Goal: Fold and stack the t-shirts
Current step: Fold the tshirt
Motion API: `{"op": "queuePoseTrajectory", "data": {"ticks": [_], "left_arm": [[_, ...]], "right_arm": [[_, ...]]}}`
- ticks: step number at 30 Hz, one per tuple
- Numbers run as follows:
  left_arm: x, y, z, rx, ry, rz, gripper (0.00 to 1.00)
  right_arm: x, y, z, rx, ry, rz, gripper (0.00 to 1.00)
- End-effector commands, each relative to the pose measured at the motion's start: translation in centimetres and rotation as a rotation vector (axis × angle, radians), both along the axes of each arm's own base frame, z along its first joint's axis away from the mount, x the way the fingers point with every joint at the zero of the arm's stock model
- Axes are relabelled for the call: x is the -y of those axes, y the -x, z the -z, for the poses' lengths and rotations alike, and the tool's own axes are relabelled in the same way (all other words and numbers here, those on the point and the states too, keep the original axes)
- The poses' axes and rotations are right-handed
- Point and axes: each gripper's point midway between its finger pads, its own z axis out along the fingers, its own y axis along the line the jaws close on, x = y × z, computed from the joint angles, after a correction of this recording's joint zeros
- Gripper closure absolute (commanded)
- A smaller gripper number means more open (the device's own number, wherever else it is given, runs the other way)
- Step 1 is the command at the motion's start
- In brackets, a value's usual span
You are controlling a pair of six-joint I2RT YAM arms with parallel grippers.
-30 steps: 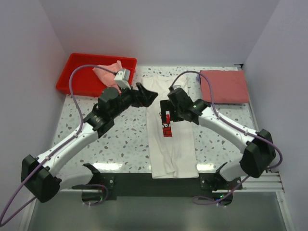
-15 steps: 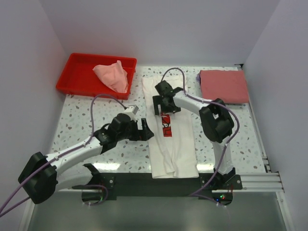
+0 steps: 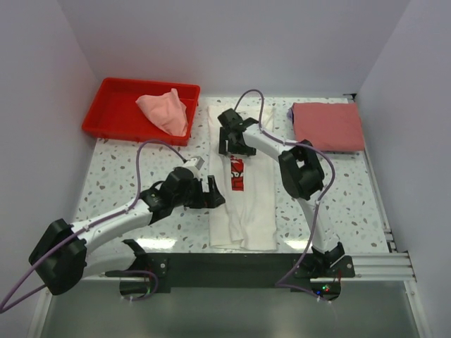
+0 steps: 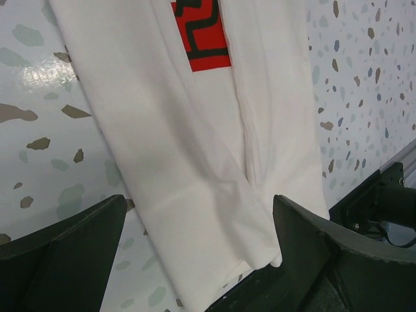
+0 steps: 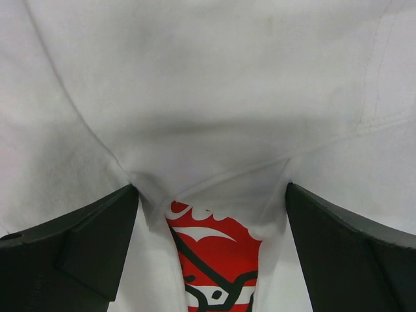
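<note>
**Two open grippers over a loosely layered shirt: the folds could slip apart**

The left gripper [image 4: 198,224] hangs with its fingers wide apart and nothing between them but air. It sits low over the bottom end of the white t-shirt [image 3: 243,204], in the lower middle of the overhead view. The right gripper [image 5: 211,190] is spread just as wide, also empty. It is down on the neck end of the same shirt, just above the red print [image 3: 237,174].

The shirt lies as a long narrow strip down the centre of the table [image 3: 134,162], its sides already folded inward. From the left wrist view the folded-in flaps overlap loosely, with a seam gaping between them near the hem.

That is where I'd expect trouble. If either gripper closes on the top flap alone, lifting it would peel the side fold open instead of carrying the whole strip. The two grippers also stand at different sides of the strip. The left is at its left edge and the right is nearer the middle, so an uneven pull would likely skew the next fold.

The hem lies close to the bottom edge of the table, so a drag that way could spill cloth over it. The right arm is bent back sharply, its elbow near the shirt's right edge, and a careless swing might ruck that side.

The pale pink t-shirt [image 3: 165,109] sits crumpled in the red tray [image 3: 113,105] at upper left. The dusty-red t-shirt [image 3: 328,125] lies folded flat at upper right.
</note>
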Motion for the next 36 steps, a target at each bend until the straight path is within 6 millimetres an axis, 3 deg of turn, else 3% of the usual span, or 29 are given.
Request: {"op": "queuePoseTrajectory", "data": {"ticks": [1,5,8,9,12,13,15,16,18,19,20,21,22,23,28,30,36], "left_arm": [[-0.7,-0.1,-0.5,0.019,-0.026,-0.016,0.00],[-2.3,0.7,0.5,-0.018,-0.113,-0.023,0.00],[-3.0,2.1,1.6,-0.059,-0.151,0.001,0.00],[-3.0,2.5,1.7,-0.065,-0.155,0.014,0.00],[-2.3,4.7,2.2,-0.101,-0.167,0.079,0.00],[-2.3,5.2,2.3,-0.108,-0.184,0.083,0.00],[-1.6,6.6,2.5,-0.116,-0.198,0.113,0.00],[-1.3,7.0,2.5,-0.123,-0.209,0.117,0.00],[-0.5,8.3,3.1,-0.136,-0.239,0.146,0.00],[-0.2,8.4,2.9,-0.127,-0.254,0.146,0.01],[0.1,8.7,3.1,-0.132,-0.264,0.150,0.02],[0.6,9.6,3.6,-0.137,-0.289,0.176,0.06],[0.8,9.5,3.6,-0.130,-0.301,0.168,0.08],[1.0,9.8,3.9,-0.140,-0.308,0.165,0.11],[1.7,10.6,5.0,-0.149,-0.357,0.179,0.29],[1.7,10.7,5.4,-0.156,-0.372,0.168,0.39],[0.9,10.3,6.0,-0.157,-0.414,0.122,0.69]], "right_arm": [[-0.2,-0.4,2.2,-0.035,-0.016,0.097,0.01],[-0.7,-0.5,0.9,-0.027,-0.035,0.059,0.01],[-0.9,-1.0,-3.0,0.034,-0.053,0.000,0.01],[-0.9,-1.3,-5.3,0.072,-0.069,-0.010,0.01],[-0.8,-1.3,-9.1,0.125,-0.085,-0.050,0.01],[-0.4,-0.7,-11.2,0.154,-0.094,-0.066,0.01],[0.1,0.1,-12.4,0.175,-0.106,-0.074,0.01],[1.0,1.6,-13.1,0.175,-0.113,-0.076,0.01],[1.8,3.0,-13.5,0.181,-0.132,-0.064,0.01],[3.0,4.9,-11.2,0.130,-0.104,-0.060,0.01],[3.6,5.6,-12.8,0.170,-0.134,-0.054,0.01],[4.1,6.6,-12.3,0.161,-0.135,-0.048,0.01],[5.4,8.5,-10.0,0.110,-0.106,-0.034,0.01],[6.1,9.0,-11.0,0.142,-0.119,-0.024,0.01],[8.7,13.0,-8.7,0.076,-0.087,-0.007,0.01],[8.8,13.8,-8.8,0.074,-0.104,-0.015,0.01],[10.0,17.5,-6.4,-0.007,-0.115,-0.037,0.01]]}}
